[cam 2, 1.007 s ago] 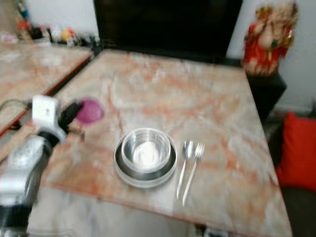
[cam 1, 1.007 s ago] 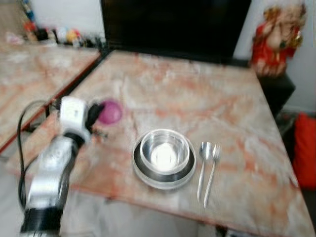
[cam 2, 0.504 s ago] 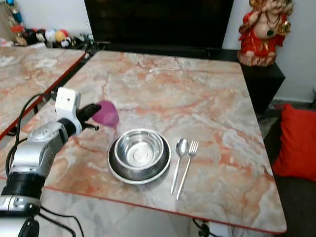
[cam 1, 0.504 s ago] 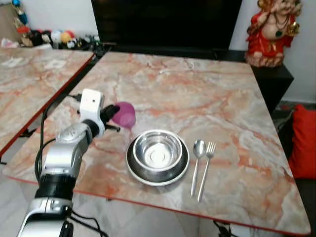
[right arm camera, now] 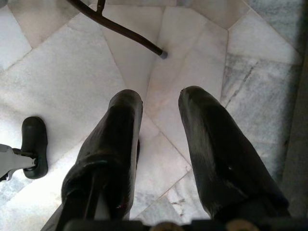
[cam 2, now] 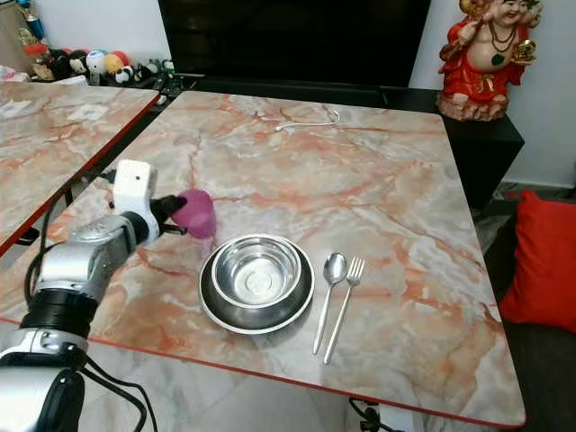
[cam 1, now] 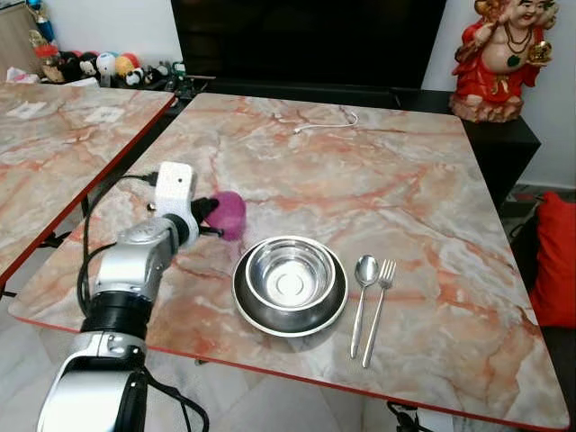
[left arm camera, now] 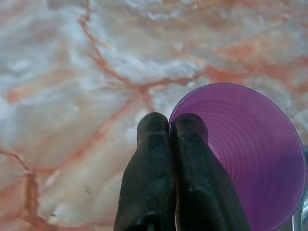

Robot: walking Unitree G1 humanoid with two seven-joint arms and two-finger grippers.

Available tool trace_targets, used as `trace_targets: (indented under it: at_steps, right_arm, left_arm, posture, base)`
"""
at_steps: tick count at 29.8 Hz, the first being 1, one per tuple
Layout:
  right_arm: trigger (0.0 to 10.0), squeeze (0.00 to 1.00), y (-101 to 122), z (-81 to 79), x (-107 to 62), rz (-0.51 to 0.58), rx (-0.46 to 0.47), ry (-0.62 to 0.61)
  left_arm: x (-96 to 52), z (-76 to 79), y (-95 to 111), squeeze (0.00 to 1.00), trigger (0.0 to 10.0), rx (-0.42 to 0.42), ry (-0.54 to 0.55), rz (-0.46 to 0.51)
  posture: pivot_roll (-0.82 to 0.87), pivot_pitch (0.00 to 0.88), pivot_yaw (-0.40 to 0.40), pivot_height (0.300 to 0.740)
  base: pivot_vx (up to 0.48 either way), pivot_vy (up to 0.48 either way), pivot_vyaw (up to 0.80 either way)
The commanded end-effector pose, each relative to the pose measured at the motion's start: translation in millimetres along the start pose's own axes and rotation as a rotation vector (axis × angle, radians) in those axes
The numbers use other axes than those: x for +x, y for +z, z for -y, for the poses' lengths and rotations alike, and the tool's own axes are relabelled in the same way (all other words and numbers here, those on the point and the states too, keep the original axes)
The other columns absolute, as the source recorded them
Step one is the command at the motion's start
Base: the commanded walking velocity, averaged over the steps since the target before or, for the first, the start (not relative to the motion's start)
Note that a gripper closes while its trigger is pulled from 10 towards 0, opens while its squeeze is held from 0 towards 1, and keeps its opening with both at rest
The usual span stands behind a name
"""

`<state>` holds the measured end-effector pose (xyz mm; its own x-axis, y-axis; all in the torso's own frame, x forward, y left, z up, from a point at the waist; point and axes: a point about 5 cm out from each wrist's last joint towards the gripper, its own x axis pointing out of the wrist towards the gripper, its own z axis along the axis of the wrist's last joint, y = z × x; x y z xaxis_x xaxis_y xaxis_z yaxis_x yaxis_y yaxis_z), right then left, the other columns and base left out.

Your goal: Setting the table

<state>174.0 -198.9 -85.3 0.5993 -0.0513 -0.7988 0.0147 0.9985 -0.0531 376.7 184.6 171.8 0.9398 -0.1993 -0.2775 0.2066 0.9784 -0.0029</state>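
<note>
A purple cup (cam 1: pixel 229 214) hangs tilted just above the marble table (cam 1: pixel 342 171), left of the steel bowl (cam 1: pixel 290 274) that sits in a steel plate (cam 1: pixel 248 305). My left gripper (cam 1: pixel 209 213) is shut on the cup's rim, one finger inside and one outside, as the left wrist view shows on the cup (left arm camera: pixel 250 159). A spoon (cam 1: pixel 363 283) and a fork (cam 1: pixel 379 301) lie side by side right of the plate. My right gripper (right arm camera: pixel 161 103) hangs open over the tiled floor.
A white cable (cam 1: pixel 319 121) lies at the table's far side. A second marble table (cam 1: pixel 54 153) stands to the left. A red figurine (cam 1: pixel 499 54) stands on a dark cabinet at the back right, and a red cushion (cam 1: pixel 558 261) is at the right edge.
The camera has steadied from a blur. My left gripper has carried the purple cup rightward and lower, closer to the plate and bowl.
</note>
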Motion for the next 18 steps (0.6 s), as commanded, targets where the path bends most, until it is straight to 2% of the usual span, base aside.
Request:
trace_targets:
  at_steps: [1,18]
  right_arm:
    - [10.0,0.00,-4.0,-0.3,-0.7,-0.013,0.013,-0.004]
    - [10.0,0.00,-4.1,0.1,-0.8,-0.013,0.012,-0.002]
  left_arm:
    - [0.6,-3.9,5.1,0.00,10.0,-0.007,0.031,-0.003]
    - [1.6,-6.5,-1.5,0.00,10.0,-0.064,0.055,-0.063]
  posture:
    - [0.05,0.000,0.003,0.740]
    - [0.06,0.000,-0.002,0.740]
  base:
    - [0.000,0.000,0.00]
    - [0.000,0.000,0.00]
